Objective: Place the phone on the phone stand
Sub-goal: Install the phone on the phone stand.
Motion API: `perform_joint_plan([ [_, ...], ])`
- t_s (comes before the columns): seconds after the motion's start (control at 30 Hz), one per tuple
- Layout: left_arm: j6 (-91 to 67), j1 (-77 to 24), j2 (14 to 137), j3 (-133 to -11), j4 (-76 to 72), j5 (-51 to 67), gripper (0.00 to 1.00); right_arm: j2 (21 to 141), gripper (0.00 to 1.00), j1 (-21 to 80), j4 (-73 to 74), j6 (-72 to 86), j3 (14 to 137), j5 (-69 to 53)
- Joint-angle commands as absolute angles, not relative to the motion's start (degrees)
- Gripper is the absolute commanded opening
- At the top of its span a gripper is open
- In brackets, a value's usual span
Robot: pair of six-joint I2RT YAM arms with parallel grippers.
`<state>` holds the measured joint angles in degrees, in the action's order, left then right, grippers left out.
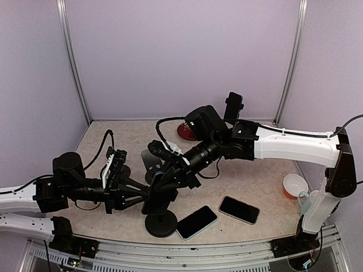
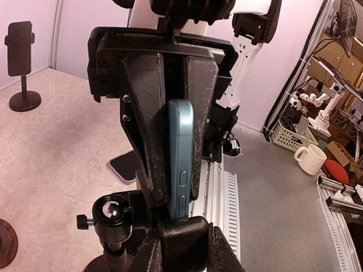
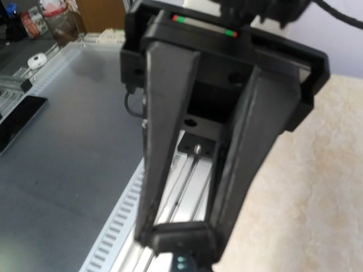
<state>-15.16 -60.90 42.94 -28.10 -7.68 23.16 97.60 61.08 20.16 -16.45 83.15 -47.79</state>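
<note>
A light-blue phone [image 2: 180,153] stands on edge between my right gripper's fingers, which are shut on its two flat faces. Its lower end sits against the black clamp [image 2: 182,238] of the phone stand. The stand's ball joint [image 2: 111,212] shows just to the left, and its round base [image 1: 160,224] rests near the table's front edge. My left gripper reaches in from the left and is shut on that black clamp piece. From above, both grippers, the left one [image 1: 148,195] and the right one [image 1: 165,180], meet over the stand.
Two dark phones [image 1: 197,222] [image 1: 240,209] lie flat to the right of the stand's base. A second stand holding a phone [image 1: 233,107] is at the back, next to a red disc [image 1: 182,132]. An orange-and-white cup [image 1: 295,185] sits at the right edge.
</note>
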Motion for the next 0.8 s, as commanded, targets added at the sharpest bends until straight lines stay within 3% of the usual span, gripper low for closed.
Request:
perform_joint_plan([
  [0.0, -14.85, -64.07, 42.65, -31.28, -23.96, 32.09, 0.0, 103.13, 0.0, 59.92, 35.46, -16.01, 85.31, -30.89],
  [0.27, -13.39, -64.9, 42.59, -30.64, -23.2, 29.71, 0.0, 102.42, 0.02, 60.22, 35.24, -15.57, 86.82, -32.42],
  [0.5, -12.36, -64.86, 40.73, -28.61, -24.17, 28.65, 0.0, 98.86, 0.27, 60.75, 33.38, -13.96, 86.8, -33.8],
  [0.57, -12.16, -64.86, 40.61, -28.34, -24.34, 28.7, 0.0, 97.61, 0.41, 60.73, 32.77, -13.2, 86.71, -34.19],
  [0.7, -11.66, -64.77, 40.78, -28.12, -24.51, 29.01, 0.0, 94.17, 0.49, 60.69, 30.48, -11.73, 85.0, -33.29],
  [0.77, -11.41, -64.78, 40.57, -27.77, -24.69, 29.13, 0.0, 91.35, 0.6, 60.65, 28.43, -10.79, 83.05, -32.69],
])
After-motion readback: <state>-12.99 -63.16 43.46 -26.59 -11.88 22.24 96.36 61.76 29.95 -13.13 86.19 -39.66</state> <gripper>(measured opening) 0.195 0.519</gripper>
